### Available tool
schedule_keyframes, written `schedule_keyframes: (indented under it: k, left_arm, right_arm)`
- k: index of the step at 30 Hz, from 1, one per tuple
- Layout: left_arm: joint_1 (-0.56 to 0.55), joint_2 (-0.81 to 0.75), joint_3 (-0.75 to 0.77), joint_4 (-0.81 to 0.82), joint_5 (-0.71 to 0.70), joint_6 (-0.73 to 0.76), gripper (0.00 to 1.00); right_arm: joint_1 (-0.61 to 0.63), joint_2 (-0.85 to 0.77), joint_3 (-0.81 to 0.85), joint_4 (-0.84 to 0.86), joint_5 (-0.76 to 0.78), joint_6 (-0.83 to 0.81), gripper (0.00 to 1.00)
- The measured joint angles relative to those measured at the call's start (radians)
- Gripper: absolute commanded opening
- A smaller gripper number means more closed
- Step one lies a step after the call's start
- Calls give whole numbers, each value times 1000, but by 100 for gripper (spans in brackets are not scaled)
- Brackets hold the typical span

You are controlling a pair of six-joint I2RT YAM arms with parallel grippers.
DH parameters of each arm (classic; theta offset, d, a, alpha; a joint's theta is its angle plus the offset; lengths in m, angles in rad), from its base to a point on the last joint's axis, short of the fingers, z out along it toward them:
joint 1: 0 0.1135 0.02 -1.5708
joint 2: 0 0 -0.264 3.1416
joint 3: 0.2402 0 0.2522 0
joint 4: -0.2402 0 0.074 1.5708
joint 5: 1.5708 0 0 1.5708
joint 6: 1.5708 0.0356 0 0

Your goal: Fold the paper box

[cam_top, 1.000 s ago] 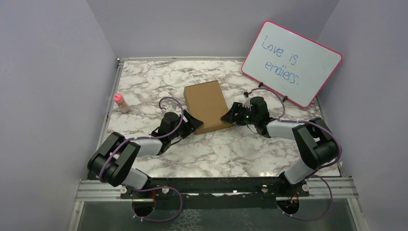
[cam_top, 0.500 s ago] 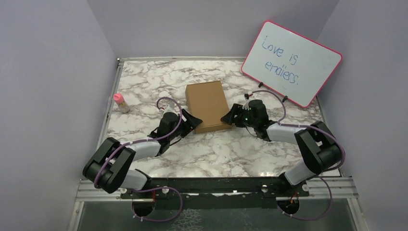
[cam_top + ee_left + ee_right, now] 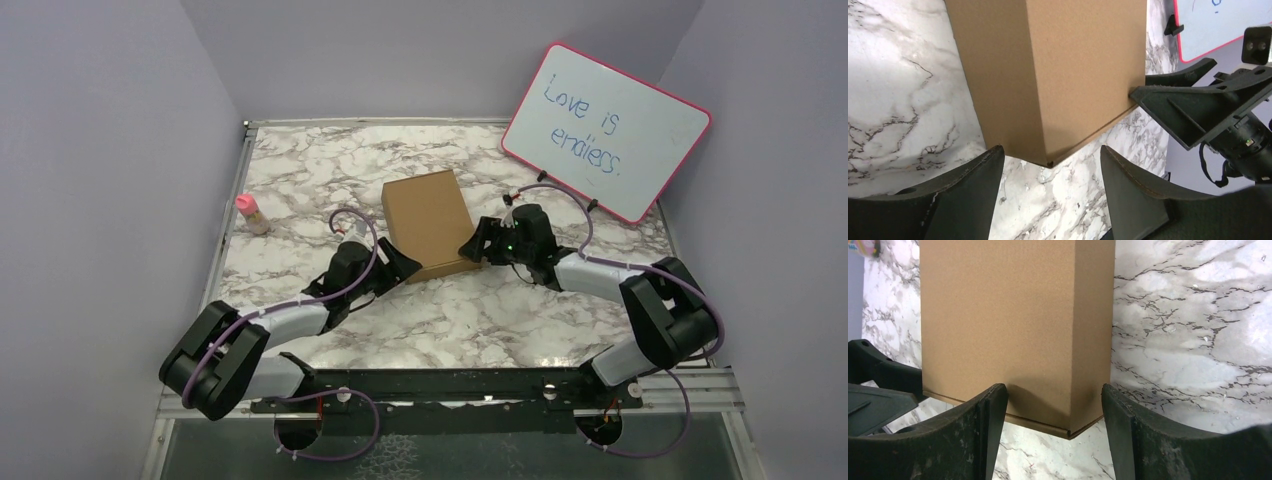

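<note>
Jaws of my left gripper (image 3: 1050,148) stand wide apart and hold nothing; the near left corner of the paper box (image 3: 1048,75) sits just ahead of the gap. My right gripper (image 3: 1053,386) is spread as wide, straddling the near right corner, one tip against the cardboard, not clamped. The box lies flat and closed mid-way across the marble table (image 3: 500,310). A whiteboard (image 3: 605,130) leans far right, and a pink-capped bottle (image 3: 250,213) stands at the left edge.

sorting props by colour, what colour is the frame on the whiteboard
Pink, framing the whiteboard; it shows best in the top external view.
</note>
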Motion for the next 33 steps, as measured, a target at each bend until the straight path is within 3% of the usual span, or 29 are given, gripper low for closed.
schedule_keyframes:
  k: [9,26,33]
  left_arm:
    - [-5,-61,-2,-75,36,32,71]
    - [-5,33,60,-94,30,143,70]
    - [-3,88,74,-53,53,127,69]
  right_arm:
    - [0,-14,0,-29,3,-14,73]
    - [0,2,0,-9,-32,-14,72]
    - [-5,4,0,0,-34,-13,65]
